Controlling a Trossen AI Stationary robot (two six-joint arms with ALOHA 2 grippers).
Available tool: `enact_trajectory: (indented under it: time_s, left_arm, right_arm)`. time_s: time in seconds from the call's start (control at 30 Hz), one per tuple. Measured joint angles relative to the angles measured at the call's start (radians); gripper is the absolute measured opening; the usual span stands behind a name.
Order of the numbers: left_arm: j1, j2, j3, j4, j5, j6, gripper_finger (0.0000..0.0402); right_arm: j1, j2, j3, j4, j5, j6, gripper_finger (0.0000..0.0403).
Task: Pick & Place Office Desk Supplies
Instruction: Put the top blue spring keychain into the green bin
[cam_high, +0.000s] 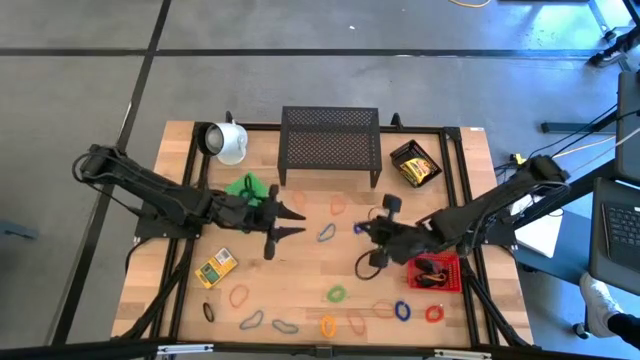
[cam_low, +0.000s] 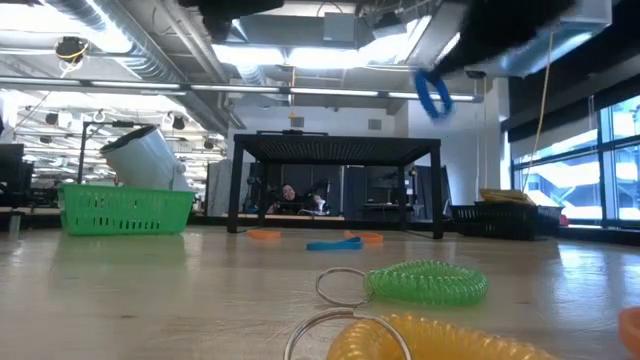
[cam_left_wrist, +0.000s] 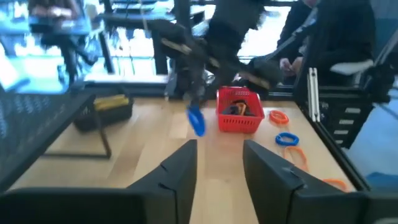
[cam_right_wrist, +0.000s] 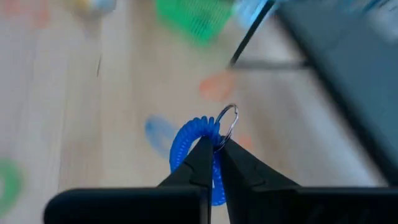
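One blue coil loop (cam_right_wrist: 198, 144) hangs pinched in the right fingers (cam_high: 362, 230), lifted off the counter (cam_high: 300, 285) at centre frame. Light, springy stuff, best nipped across the coil. Left fingers (cam_high: 291, 220) hover parted, empty.

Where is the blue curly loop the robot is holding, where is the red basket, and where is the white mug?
Blue curly loop (cam_right_wrist: 189, 146): right wrist view, on its coils just above the right pincer's tips.
Red basket (cam_left_wrist: 239, 122): left wrist view, on its front wall.
White mug (cam_high: 231, 143): high view, on its side wall.
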Motion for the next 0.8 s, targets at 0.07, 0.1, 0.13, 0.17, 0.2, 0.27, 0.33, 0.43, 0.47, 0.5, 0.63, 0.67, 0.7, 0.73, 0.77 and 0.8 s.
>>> enact_trajectory:
  time_s: [0.07,0.1,0.13,0.17,0.2,0.27,0.33,0.43,0.47,0.5,0.63,0.67,0.7,0.73,0.77,0.8]
  left_arm:
    - [-0.007,0.042,0.0,0.065,0.0,0.045,0.0142]
    - [-0.01,0.062,0.0,0.099,0.0,0.065,0.015]
    - [-0.011,0.085,0.0,0.136,0.0,0.084,0.0158]
    - [-0.012,0.107,0.0,0.174,0.0,0.104,0.0165]
    - [-0.012,0.129,0.0,0.209,0.0,0.119,0.0172]
    - [-0.011,0.179,0.0,0.304,0.0,0.14,0.0183]
    - [-0.007,0.226,0.0,0.387,-0.001,0.159,0.0191]
    - [0.004,0.292,0.0,0.494,-0.006,0.197,0.0198]
    - [0.004,0.309,0.0,0.522,-0.014,0.209,0.0199]
    - [0.004,0.324,0.0,0.55,-0.022,0.224,0.0199]
    - [0.003,0.361,0.0,0.592,-0.102,0.272,0.0197]
    - [0.003,0.363,0.0,0.59,-0.122,0.273,0.0197]
    - [0.004,0.364,0.0,0.59,-0.133,0.273,0.0197]
    - [0.004,0.364,0.0,0.591,-0.135,0.271,0.0198]
    - [0.004,0.364,0.0,0.593,-0.133,0.27,0.0198]
    - [0.004,0.364,0.0,0.594,-0.129,0.268,0.0199]
  right_arm:
    - [-0.006,-0.017,0.001,0.1,0.053,-0.043,0.0017]
    - [-0.009,-0.023,0.001,0.14,0.073,-0.07,0.0017]
    - [-0.012,-0.025,0.001,0.188,0.091,-0.1,0.0017]
    - [-0.015,-0.025,0.001,0.24,0.098,-0.13,0.0017]
    - [-0.02,-0.025,0.001,0.282,0.097,-0.161,0.0017]
    - [-0.028,-0.017,0.001,0.363,0.09,-0.224,0.0018]
    - [-0.034,-0.007,0.001,0.436,0.094,-0.294,0.0018]
    - [-0.04,0.007,0.002,0.539,0.068,-0.387,0.0018]
    - [-0.041,0.011,0.002,0.557,0.041,-0.412,0.0018]
    - [-0.042,0.014,0.002,0.569,0.015,-0.431,0.0018]
    - [-0.042,0.021,0.002,0.603,-0.041,-0.476,0.0018]
    - [-0.042,0.022,0.002,0.602,-0.042,-0.483,0.0018]
    - [-0.042,0.022,0.002,0.602,-0.045,-0.486,0.0018]
    - [-0.042,0.022,0.002,0.602,-0.046,-0.486,0.0018]
    - [-0.042,0.022,0.002,0.603,-0.046,-0.49,0.0018]
    - [-0.042,0.022,0.002,0.603,-0.046,-0.496,0.0018]
